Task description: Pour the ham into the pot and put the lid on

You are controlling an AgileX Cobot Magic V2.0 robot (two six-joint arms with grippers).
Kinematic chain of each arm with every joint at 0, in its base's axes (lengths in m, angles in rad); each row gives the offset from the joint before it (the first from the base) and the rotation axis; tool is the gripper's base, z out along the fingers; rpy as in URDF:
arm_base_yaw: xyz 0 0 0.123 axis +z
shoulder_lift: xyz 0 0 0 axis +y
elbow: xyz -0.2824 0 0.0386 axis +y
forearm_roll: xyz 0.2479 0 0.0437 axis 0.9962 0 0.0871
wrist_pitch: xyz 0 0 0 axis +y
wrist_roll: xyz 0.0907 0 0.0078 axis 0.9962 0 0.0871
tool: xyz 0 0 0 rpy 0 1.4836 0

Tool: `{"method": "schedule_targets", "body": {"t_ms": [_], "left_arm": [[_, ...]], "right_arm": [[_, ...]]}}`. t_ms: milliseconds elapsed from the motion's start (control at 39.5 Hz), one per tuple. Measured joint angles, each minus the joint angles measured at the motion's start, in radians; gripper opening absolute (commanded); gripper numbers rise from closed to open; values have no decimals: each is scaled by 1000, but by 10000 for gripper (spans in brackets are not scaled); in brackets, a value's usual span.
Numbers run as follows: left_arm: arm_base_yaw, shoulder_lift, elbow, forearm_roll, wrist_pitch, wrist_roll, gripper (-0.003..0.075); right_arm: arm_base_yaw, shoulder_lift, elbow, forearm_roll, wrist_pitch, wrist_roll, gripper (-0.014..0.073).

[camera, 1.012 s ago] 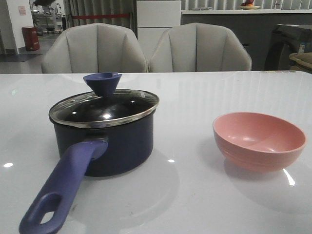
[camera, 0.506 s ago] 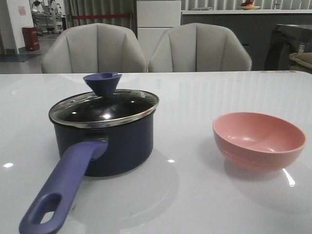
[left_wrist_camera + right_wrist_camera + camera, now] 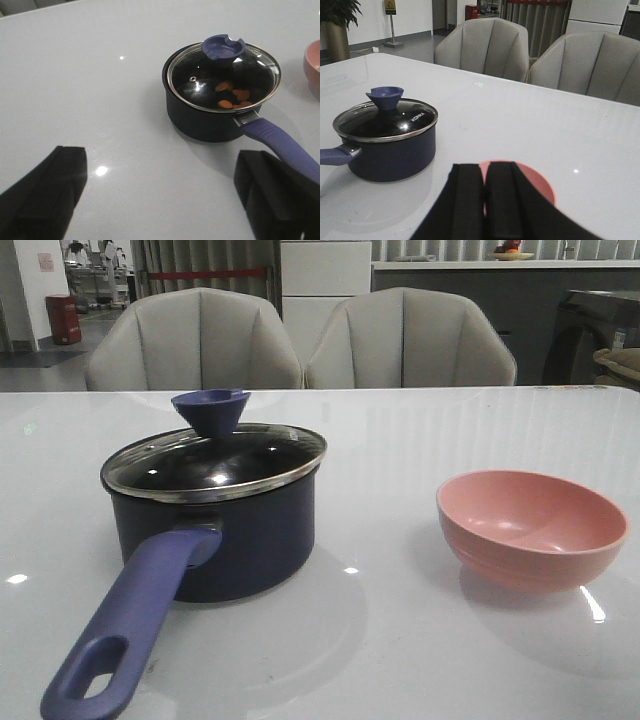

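Observation:
The dark navy pot (image 3: pixel 225 535) stands on the white table at left, its long blue handle (image 3: pixel 130 625) pointing toward the near edge. The glass lid (image 3: pixel 215 460) with its blue knob (image 3: pixel 210 408) rests on the pot's rim. Through the glass, several orange ham slices (image 3: pixel 234 96) lie on the pot's black bottom. My left gripper (image 3: pixel 160 190) hangs open over bare table, short of the pot (image 3: pixel 215 112). Held on the near side of the pink bowl (image 3: pixel 540 182), my right gripper (image 3: pixel 485 172) is shut with nothing in it. Neither gripper appears in the front view.
The pink bowl (image 3: pixel 530 528) sits at the table's right with nothing visible inside. Two grey chairs (image 3: pixel 300 340) stand behind the far table edge. Bare tabletop lies between pot and bowl.

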Motion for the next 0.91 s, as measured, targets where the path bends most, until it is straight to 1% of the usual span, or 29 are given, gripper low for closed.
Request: {"method": "schedule_targets", "body": {"t_ms": [177, 228, 253, 303, 379, 430, 480, 506, 556, 910], "left_arm": [[0, -181, 107, 0, -21, 0, 603], [0, -218, 129, 0, -21, 0, 578], [0, -236, 138, 0, -21, 0, 552], [0, -265, 150, -2, -21, 0, 475], [0, -293, 156, -2, -21, -2, 330], [0, -298, 156, -2, -21, -2, 217], [0, -300, 156, -2, -21, -2, 125], [0, -300, 156, -2, -21, -2, 100], [0, -300, 156, -2, -21, -2, 130], [0, -302, 156, -17, -18, -2, 121]], "right_arm": [[0, 0, 0, 0, 0, 0, 160], [0, 0, 0, 0, 0, 0, 160], [0, 0, 0, 0, 0, 0, 160], [0, 0, 0, 0, 0, 0, 160], [0, 0, 0, 0, 0, 0, 160], [0, 0, 0, 0, 0, 0, 160], [0, 0, 0, 0, 0, 0, 160], [0, 0, 0, 0, 0, 0, 160], [0, 0, 0, 0, 0, 0, 160], [0, 0, 0, 0, 0, 0, 160]]}}
